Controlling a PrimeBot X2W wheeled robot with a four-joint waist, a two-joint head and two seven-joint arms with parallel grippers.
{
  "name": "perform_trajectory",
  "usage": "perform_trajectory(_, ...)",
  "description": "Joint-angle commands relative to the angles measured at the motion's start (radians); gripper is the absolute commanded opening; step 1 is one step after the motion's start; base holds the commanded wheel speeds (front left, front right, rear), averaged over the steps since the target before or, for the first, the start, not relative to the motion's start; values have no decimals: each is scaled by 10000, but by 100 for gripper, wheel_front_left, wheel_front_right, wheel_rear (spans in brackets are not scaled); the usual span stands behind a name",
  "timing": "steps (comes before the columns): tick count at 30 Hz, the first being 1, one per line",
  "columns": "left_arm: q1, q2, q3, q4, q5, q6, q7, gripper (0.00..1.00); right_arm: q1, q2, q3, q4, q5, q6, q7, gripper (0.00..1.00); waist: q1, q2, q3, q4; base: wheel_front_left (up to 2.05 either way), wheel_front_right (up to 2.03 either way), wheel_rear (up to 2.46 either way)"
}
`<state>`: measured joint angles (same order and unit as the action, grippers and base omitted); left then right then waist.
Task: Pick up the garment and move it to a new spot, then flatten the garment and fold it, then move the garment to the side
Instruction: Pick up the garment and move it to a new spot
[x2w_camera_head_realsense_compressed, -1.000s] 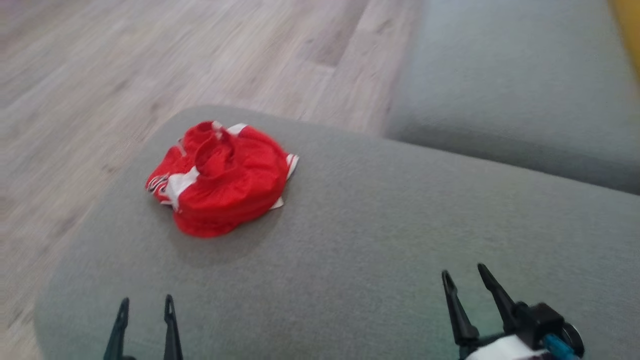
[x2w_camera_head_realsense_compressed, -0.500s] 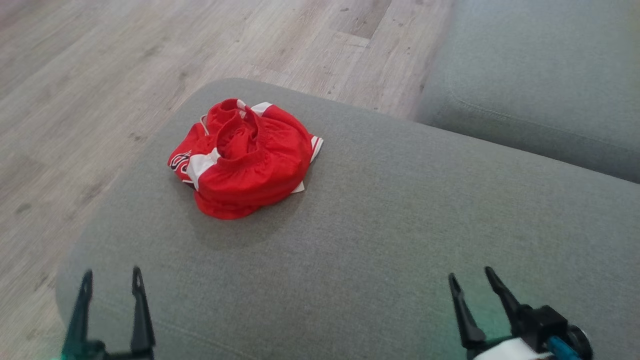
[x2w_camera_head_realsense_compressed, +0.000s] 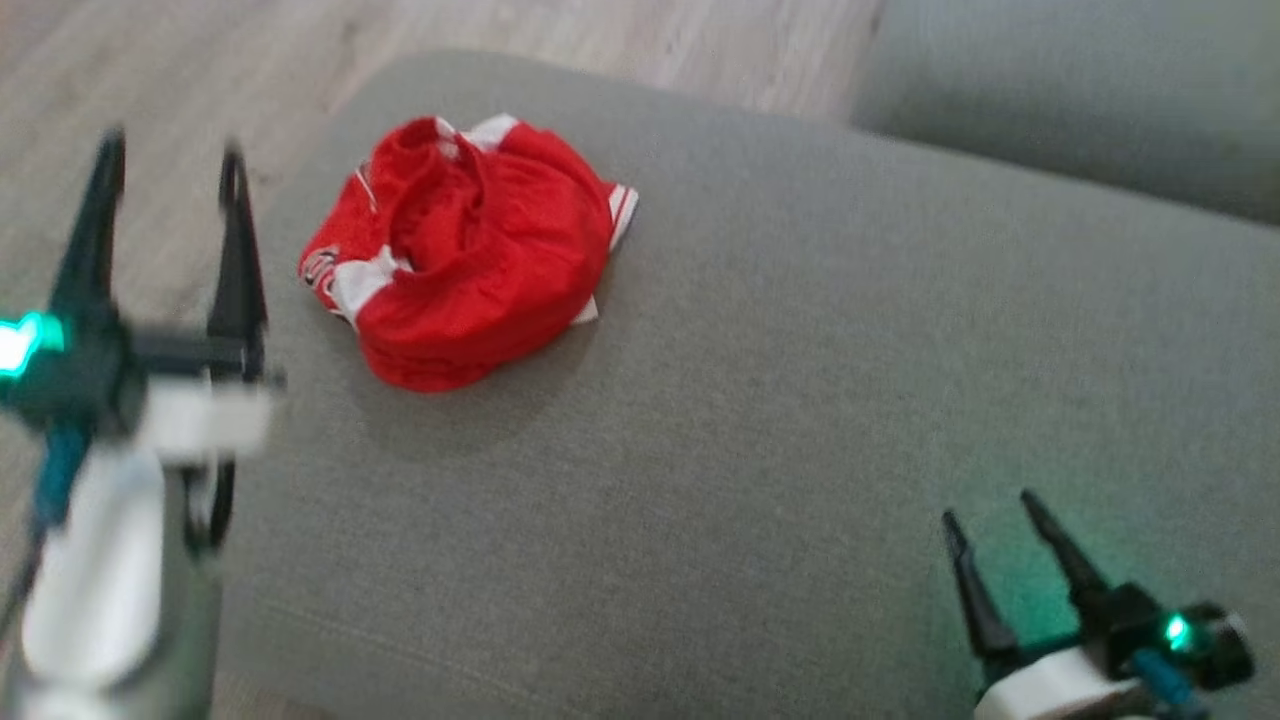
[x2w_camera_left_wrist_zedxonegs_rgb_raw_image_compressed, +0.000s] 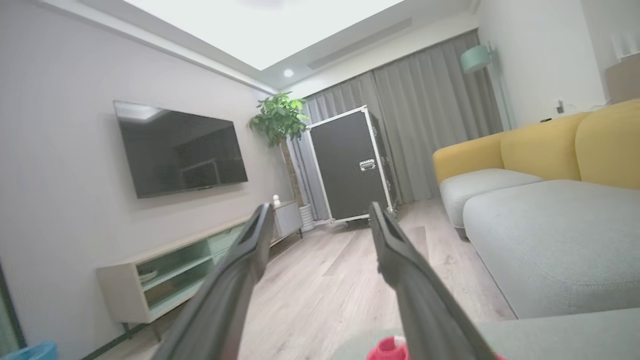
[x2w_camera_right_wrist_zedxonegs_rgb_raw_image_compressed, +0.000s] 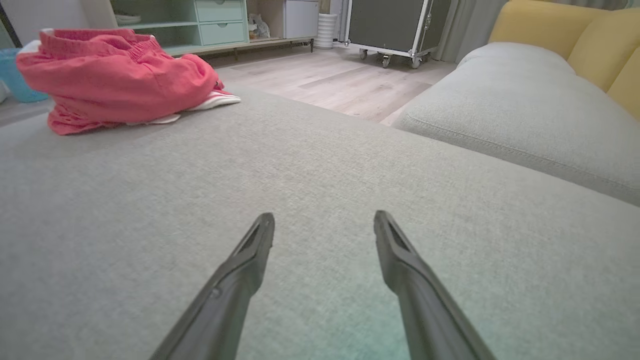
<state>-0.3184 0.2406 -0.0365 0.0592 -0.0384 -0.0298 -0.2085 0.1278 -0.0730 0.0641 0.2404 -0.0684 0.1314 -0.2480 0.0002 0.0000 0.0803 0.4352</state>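
A crumpled red garment (x2w_camera_head_realsense_compressed: 465, 250) with white trim lies bunched on the grey sofa cushion (x2w_camera_head_realsense_compressed: 760, 400), near its far left corner. In the right wrist view the garment (x2w_camera_right_wrist_zedxonegs_rgb_raw_image_compressed: 115, 80) sits at the upper left. A sliver of the garment (x2w_camera_left_wrist_zedxonegs_rgb_raw_image_compressed: 390, 350) shows at the bottom of the left wrist view. My left gripper (x2w_camera_head_realsense_compressed: 168, 165) is raised at the left, open and empty, a short way left of the garment. Low at the right, my right gripper (x2w_camera_head_realsense_compressed: 990, 505) hovers open over bare cushion, far from the garment.
A second grey cushion (x2w_camera_head_realsense_compressed: 1080, 90) lies at the back right, with wooden floor (x2w_camera_head_realsense_compressed: 150, 70) beyond the cushion's left and far edges. The left wrist view shows a TV (x2w_camera_left_wrist_zedxonegs_rgb_raw_image_compressed: 180, 147), a low cabinet (x2w_camera_left_wrist_zedxonegs_rgb_raw_image_compressed: 175, 270), a black case (x2w_camera_left_wrist_zedxonegs_rgb_raw_image_compressed: 352, 165) and yellow sofa backs (x2w_camera_left_wrist_zedxonegs_rgb_raw_image_compressed: 545, 145).
My left arm has risen and reached forward, now level with the garment's left side. The head camera has tipped down, shifting the scene. The right gripper barely moved.
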Motion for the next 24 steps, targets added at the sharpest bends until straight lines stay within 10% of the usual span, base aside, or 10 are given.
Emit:
perform_trajectory(1,-792,281,303,-66,-65,-55,93,100,-501,-311,132,-360,-66,-7,-138,100,-2,0,693,-229,0,0,0)
perform_trajectory(13,-6496,-90,-527,6795,-822,-797,3040,100,-1335,-1504,-18,-944,-309,-7,-138,100,-2,0,2784,-684,0,0,0)
perform_trajectory(22,-7045,121,-707,10298,-1167,-905,3701,100,-1644,-1599,80,-983,-298,-7,-138,100,-2,0,3104,-1049,0,0,0)
perform_trajectory(23,-7075,181,-781,10437,-1108,-911,3516,64,-1675,-1596,85,-974,-294,-7,-138,100,-2,0,3110,-1079,0,0,0)
perform_trajectory(24,-7110,234,-808,10539,-1087,-911,3261,0,-1705,-1587,85,-963,-290,-7,-138,100,-2,0,3102,-1110,0,0,0)
